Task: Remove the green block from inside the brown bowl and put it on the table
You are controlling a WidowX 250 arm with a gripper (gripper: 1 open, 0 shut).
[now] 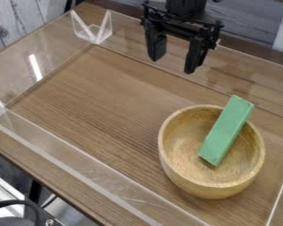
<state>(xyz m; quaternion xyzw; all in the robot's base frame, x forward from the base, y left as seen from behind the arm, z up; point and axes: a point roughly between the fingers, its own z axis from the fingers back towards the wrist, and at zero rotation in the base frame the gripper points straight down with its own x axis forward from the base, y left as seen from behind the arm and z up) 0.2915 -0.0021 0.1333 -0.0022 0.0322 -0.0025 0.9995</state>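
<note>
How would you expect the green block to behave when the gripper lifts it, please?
The green block looks straight-edged, so probably stiff. Being long and narrow, it may swing or tilt if gripped off-centre.

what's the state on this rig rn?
Nothing is being handled at the moment. The gripper hangs open over the far part of the table, jaws apart with nothing between them. The green block is still to be taken out: it sits in the brown bowl at a slant, its far end up at the bowl's rim. The job is to get it out onto the table.
</note>
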